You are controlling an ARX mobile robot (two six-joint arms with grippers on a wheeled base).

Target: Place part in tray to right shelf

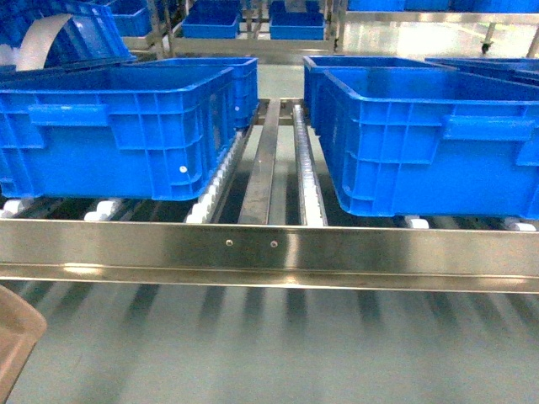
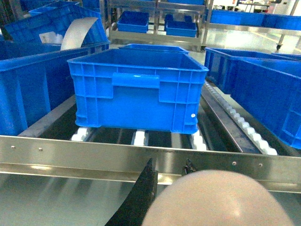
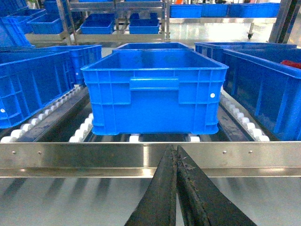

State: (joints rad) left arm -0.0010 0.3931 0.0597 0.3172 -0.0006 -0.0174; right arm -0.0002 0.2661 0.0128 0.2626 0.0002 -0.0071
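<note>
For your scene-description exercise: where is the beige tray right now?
Only a corner of the tray shows at the head view's bottom left, below the steel front rail; in the left wrist view it covers the right half of the bottom edge.

A blue crate (image 2: pixel 136 89) sits on the right shelf (image 2: pixel 94 153), behind the blurred beige tray (image 2: pixel 221 200).

Bright blue ribbed crates (image 1: pixel 118 126) sit on white rollers (image 1: pixel 307 168); the right shelf's front rail (image 1: pixel 269 248) is shiny silver steel; the tray (image 2: pixel 221 200) is beige.
</note>
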